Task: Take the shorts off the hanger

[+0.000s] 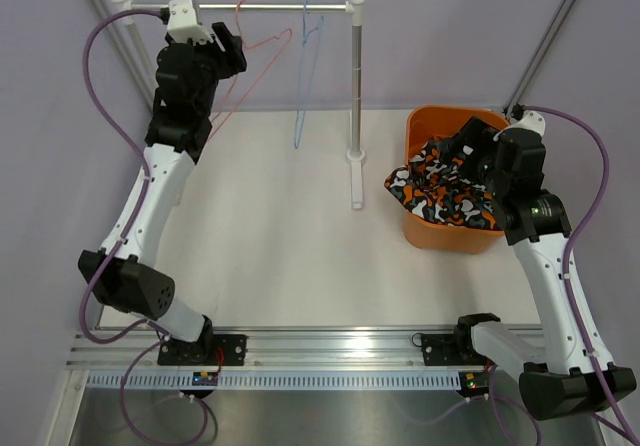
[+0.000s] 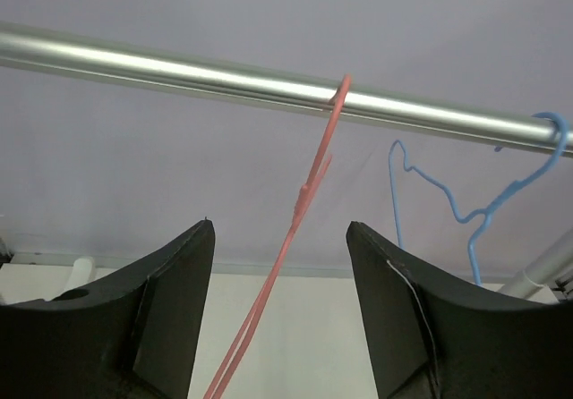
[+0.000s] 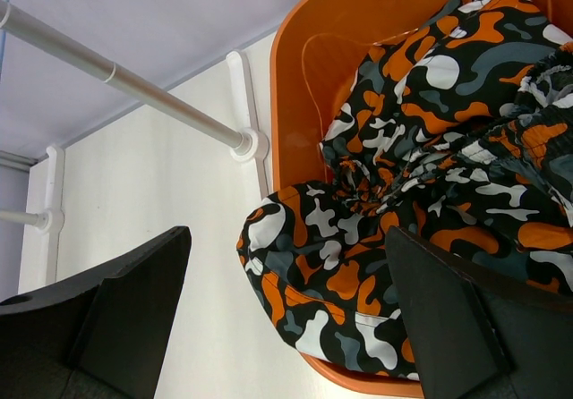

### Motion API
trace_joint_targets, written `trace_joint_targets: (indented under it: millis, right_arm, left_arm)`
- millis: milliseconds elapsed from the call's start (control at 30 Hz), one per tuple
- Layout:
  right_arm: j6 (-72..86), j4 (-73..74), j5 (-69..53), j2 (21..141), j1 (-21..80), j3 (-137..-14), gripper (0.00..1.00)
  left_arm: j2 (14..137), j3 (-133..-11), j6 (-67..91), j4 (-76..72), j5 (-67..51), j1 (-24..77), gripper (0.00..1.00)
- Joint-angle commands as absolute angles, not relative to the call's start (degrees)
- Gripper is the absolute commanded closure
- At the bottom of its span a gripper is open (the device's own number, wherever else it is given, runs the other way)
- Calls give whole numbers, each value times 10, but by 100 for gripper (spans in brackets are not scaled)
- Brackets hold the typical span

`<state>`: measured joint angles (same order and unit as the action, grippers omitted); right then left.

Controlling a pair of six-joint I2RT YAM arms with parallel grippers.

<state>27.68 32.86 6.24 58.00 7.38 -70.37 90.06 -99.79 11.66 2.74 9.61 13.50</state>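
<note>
Looking along the rail (image 1: 260,7), I see both hangers bare: the pink hanger (image 2: 309,193) hangs tilted near its middle and the blue hanger (image 2: 457,207) nearer its right end. The left gripper (image 2: 279,238) sits just under the rail, jaws apart, with the pink wire running loose between them; with no cloth there to pull, it has no reason to clamp. Past the rail's right post, the black-and-orange shorts (image 3: 421,148) lie heaped in the orange basket (image 3: 295,77), spilling over its rim. The right gripper (image 3: 286,238) is spread wide and empty above them. I cannot see a pink pair.
</note>
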Motion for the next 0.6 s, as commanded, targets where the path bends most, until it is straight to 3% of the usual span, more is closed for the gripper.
trace_joint_targets:
  millis: [0, 233, 567]
  right_arm:
    - [252, 321, 43, 563, 75, -721, 1]
    - [252, 330, 30, 541, 75, -738, 1]
    - [248, 352, 37, 491, 75, -748, 1]
  left_arm:
    - [804, -947, 147, 31, 134, 134, 34]
    - [676, -898, 168, 186, 115, 179, 32]
    - [563, -800, 190, 249, 86, 204, 32]
